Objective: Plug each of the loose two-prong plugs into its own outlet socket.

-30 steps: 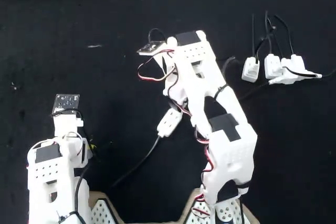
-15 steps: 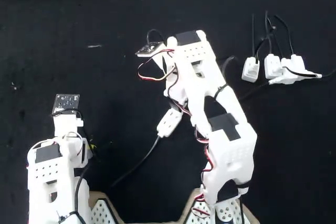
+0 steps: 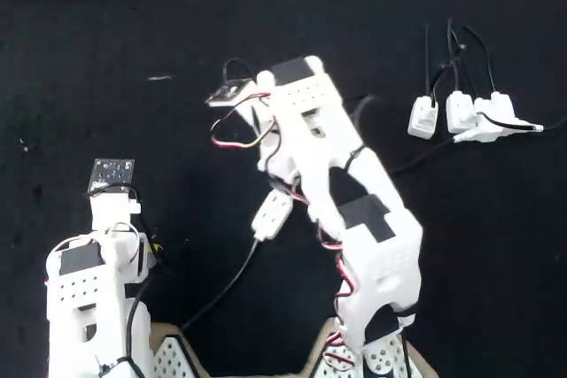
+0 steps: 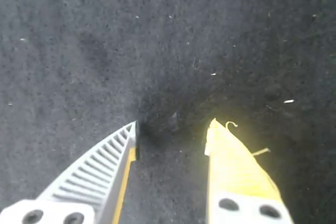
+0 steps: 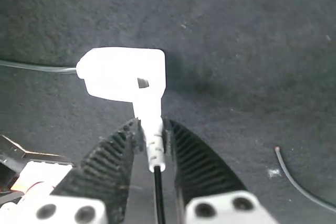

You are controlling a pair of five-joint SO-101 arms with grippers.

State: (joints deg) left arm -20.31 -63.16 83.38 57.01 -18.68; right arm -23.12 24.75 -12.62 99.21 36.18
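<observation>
Snugly between the right jaws, neck of the plug (image 5: 126, 77).

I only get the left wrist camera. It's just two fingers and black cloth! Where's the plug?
Observer: The right arm has it. Its fingers are shut on the thin neck of the white plug.
Operator: Is it close to the holes it goes in?
Observer: Yes, it's right at a white socket. From above, the plug is near the middle of the table. The small white pieces with black wires, probably the other sockets, lie apart from it on the far right.
Operator: Does the plug have a wire too?
Observer: Yes, a black cord runs from it back between the fingers.
</observation>
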